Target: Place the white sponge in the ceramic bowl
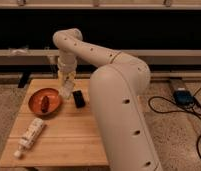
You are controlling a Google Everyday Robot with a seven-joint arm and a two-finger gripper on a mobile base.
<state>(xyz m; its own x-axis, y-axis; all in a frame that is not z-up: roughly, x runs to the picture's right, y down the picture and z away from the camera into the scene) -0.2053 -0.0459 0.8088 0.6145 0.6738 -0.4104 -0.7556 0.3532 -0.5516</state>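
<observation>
The gripper (67,91) is held just right of the ceramic bowl (36,102); its grip cannot be told. A phone (79,98) lies right of it.

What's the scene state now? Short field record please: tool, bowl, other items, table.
tool: hangs high at the ceramic bowl's right rim, left of the phone
bowl contents: one dark reddish item
white sponge: not identifiable
tube: white labelled tube lying at front left of the wooden table
arm: large white body fills the right foreground, hiding that side of the table
</observation>
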